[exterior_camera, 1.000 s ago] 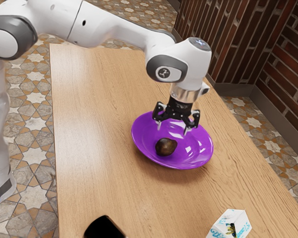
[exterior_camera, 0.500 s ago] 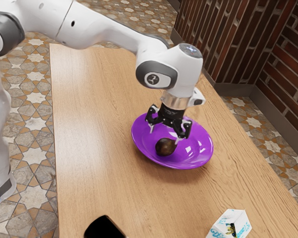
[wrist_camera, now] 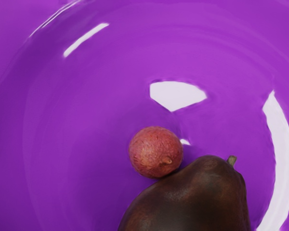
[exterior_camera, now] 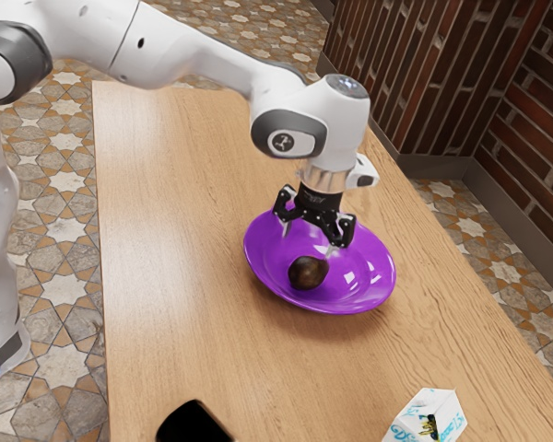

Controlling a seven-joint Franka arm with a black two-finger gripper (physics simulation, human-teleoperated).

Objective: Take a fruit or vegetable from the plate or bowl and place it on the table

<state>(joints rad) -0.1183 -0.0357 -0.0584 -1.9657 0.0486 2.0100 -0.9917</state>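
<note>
Two fruits, a smooth dark pear (wrist_camera: 190, 202) and a round, pebbly red lychee (wrist_camera: 155, 152) just beside it, sit in your one glossy purple bowl (exterior_camera: 269, 250), mid-frame in the exterior view. Above them you have your gripper (exterior_camera: 308, 239) spread wide, over one wood-grained table (exterior_camera: 166, 230).

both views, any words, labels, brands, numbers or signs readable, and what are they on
White box: blue lettering, too small to read surely.
Arm's round badge: a symbol, no readable word.
Purple bowl, red fruit, dark fruit: none.
</note>
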